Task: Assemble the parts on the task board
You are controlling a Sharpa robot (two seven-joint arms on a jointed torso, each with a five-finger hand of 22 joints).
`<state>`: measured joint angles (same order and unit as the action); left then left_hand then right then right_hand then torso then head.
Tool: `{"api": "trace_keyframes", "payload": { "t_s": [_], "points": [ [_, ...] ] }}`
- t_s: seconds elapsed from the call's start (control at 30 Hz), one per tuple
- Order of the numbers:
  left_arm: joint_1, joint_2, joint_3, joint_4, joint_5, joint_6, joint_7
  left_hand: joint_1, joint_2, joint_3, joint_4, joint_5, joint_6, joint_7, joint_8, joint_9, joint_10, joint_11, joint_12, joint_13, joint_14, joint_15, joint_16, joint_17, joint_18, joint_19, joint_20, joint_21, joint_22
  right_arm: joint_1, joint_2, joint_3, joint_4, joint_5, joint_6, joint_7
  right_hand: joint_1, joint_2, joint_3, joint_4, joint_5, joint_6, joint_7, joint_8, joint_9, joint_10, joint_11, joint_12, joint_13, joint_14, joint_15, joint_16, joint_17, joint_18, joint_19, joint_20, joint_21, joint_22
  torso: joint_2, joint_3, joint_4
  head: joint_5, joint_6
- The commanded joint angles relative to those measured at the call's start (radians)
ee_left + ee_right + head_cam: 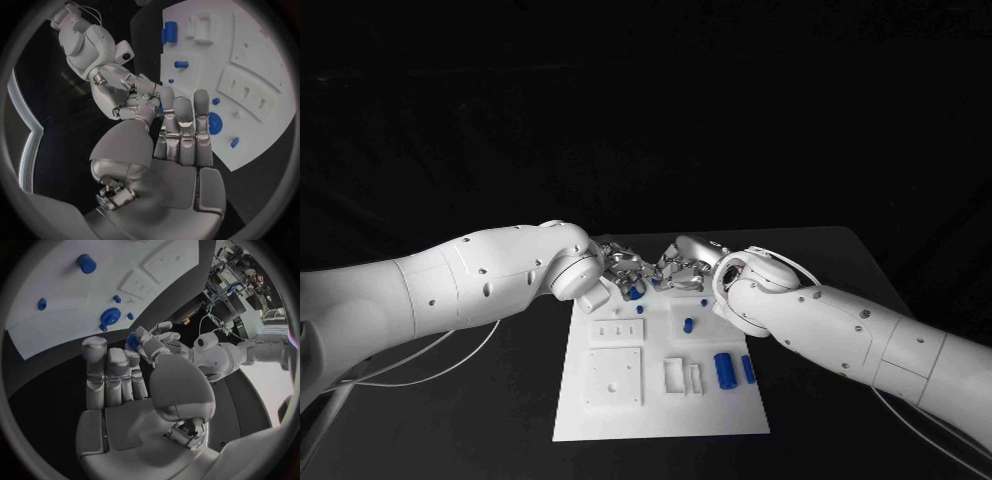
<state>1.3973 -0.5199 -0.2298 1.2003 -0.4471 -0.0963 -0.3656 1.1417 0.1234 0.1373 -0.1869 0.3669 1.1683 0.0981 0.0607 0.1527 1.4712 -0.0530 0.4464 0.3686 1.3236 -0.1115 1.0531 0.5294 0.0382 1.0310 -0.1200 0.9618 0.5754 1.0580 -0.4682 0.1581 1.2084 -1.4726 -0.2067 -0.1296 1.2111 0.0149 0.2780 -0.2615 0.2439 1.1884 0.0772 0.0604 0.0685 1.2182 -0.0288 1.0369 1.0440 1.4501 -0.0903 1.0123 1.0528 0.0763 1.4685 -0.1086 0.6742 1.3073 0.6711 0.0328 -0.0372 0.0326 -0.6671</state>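
Observation:
The white task board [661, 400] lies in the middle of the black table. My left hand [620, 272] and right hand [684, 268] meet fingertip to fingertip over its far end. A small blue part [132, 342] [160, 108] sits between them, and fingers of both hands close on it. In the left wrist view my left hand [178, 140] faces the right hand [122, 92]; in the right wrist view my right hand [125, 385] faces the left hand [156, 342]. A round blue part [635, 292] [214, 122] [110, 316] stands in the board just under the hands.
More blue parts sit on the board: a short cylinder [688, 323] mid-board, two upright pieces [726, 370] [749, 370] at the right, small pegs [640, 309] near the far end. White blocks [684, 376] and a square plate [617, 375] occupy the near half.

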Motion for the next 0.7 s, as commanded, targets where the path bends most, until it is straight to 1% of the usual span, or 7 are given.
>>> {"api": "trace_keyframes", "payload": {
  "t_s": [0.03,0.27,0.37,0.4,0.43,0.57,0.7],
  "points": [
    [-0.002,0.001,0.000,0.002,-0.019,-0.014,0.019,0.000,-0.011,0.004,-0.003,0.008,0.184,-0.108,0.006,0.196,0.041,-0.010,0.010,0.004,0.009,0.002,0.006,0.008,-0.015,0.001,-0.010,0.008,0.003,0.000,0.003,0.000,0.000,0.007,-0.003,0.012,-0.005,0.002,0.002,0.003,0.004,-0.009,-0.005,0.001,-0.002,-0.007,0.003,-0.009,-0.004,-0.002,0.001,-0.008,-0.004,0.001,0.025,-0.001,-0.008,0.078,0.000,0.0000,-0.0001,-0.001,-0.001],
    [-0.004,-0.001,0.000,0.000,-0.030,-0.024,0.020,-0.006,-0.021,0.015,-0.011,0.087,0.198,-0.112,0.006,0.211,0.042,-0.014,0.035,0.011,0.017,0.001,0.016,0.027,-0.013,0.001,-0.011,0.019,0.008,-0.001,0.001,0.000,-0.004,0.013,-0.017,0.017,-0.034,-0.032,-0.044,0.024,0.046,-0.063,0.007,0.002,-0.004,-0.032,0.014,-0.032,-0.026,-0.016,0.010,-0.042,-0.033,0.008,0.014,0.008,-0.064,0.066,0.000,-0.0001,0.0003,-0.002,-0.002],
    [-0.004,-0.002,0.000,0.000,-0.036,-0.027,0.017,-0.013,-0.025,0.025,-0.015,0.093,0.200,-0.113,0.006,0.219,0.042,-0.015,0.044,0.013,0.018,0.001,0.020,0.037,-0.012,-0.001,-0.010,0.024,0.012,-0.001,-0.001,0.000,-0.005,0.018,-0.024,0.024,-0.041,-0.047,-0.088,0.036,0.054,-0.108,0.020,0.002,-0.005,-0.056,0.024,-0.059,-0.051,-0.035,0.018,-0.084,-0.069,0.014,-0.002,0.015,-0.144,0.046,0.000,-0.0006,-0.0003,-0.001,-0.003],
    [-0.004,-0.003,0.000,0.000,-0.040,-0.028,0.014,-0.013,-0.025,0.025,-0.015,0.093,0.200,-0.113,0.006,0.219,0.042,-0.015,0.044,0.013,0.018,0.001,0.020,0.037,-0.012,-0.001,-0.010,0.024,0.012,-0.001,-0.002,0.000,-0.006,0.020,-0.028,0.026,-0.035,-0.049,-0.123,0.045,0.050,-0.133,0.026,0.003,-0.005,-0.069,0.029,-0.073,-0.066,-0.044,0.023,-0.103,-0.087,0.020,-0.009,0.020,-0.185,0.034,-0.001,-0.0003,-0.0002,-0.001,-0.004],
    [-0.004,-0.004,0.000,0.000,-0.045,-0.029,0.010,-0.014,-0.025,0.025,-0.015,0.093,0.200,-0.113,0.006,0.219,0.042,-0.015,0.044,0.013,0.018,0.001,0.020,0.038,-0.012,-0.001,-0.010,0.024,0.012,-0.002,-0.003,0.000,-0.006,0.021,-0.032,0.028,0.018,-0.022,-0.245,0.070,0.050,-0.153,0.034,0.006,-0.006,-0.090,0.036,-0.079,-0.093,-0.052,0.032,-0.118,-0.116,0.036,-0.004,0.033,-0.243,0.012,-0.001,-0.0002,-0.0003,-0.002,-0.004],
    [-0.004,-0.008,0.000,0.000,-0.057,-0.030,-0.001,-0.018,-0.026,0.032,-0.018,0.094,0.202,-0.113,0.005,0.226,0.042,-0.016,0.050,0.014,0.020,0.001,0.020,0.045,-0.011,-0.003,-0.010,0.028,0.014,-0.002,-0.007,0.000,-0.006,0.024,-0.049,0.041,0.033,-0.027,-0.291,0.067,0.041,-0.317,0.038,-0.003,-0.011,-0.116,0.036,-0.098,-0.142,-0.070,0.031,-0.128,-0.138,0.032,-0.011,0.032,-0.312,0.002,0.000,0.0000,-0.0006,-0.003,-0.004],
    [-0.004,-0.011,0.000,-0.002,-0.065,-0.027,-0.008,-0.018,-0.026,0.034,-0.019,0.095,0.203,-0.114,0.006,0.227,0.042,-0.016,0.051,0.013,0.021,0.001,0.020,0.047,-0.011,-0.002,-0.010,0.030,0.015,-0.004,-0.014,0.000,-0.004,0.027,-0.064,0.056,0.039,-0.038,-0.330,0.084,0.043,-0.388,0.037,-0.005,-0.014,-0.129,0.032,-0.080,-0.176,-0.081,0.030,-0.124,-0.150,0.031,-0.012,0.032,-0.361,0.001,0.000,0.0006,0.0015,-0.003,-0.004]
  ]
}}
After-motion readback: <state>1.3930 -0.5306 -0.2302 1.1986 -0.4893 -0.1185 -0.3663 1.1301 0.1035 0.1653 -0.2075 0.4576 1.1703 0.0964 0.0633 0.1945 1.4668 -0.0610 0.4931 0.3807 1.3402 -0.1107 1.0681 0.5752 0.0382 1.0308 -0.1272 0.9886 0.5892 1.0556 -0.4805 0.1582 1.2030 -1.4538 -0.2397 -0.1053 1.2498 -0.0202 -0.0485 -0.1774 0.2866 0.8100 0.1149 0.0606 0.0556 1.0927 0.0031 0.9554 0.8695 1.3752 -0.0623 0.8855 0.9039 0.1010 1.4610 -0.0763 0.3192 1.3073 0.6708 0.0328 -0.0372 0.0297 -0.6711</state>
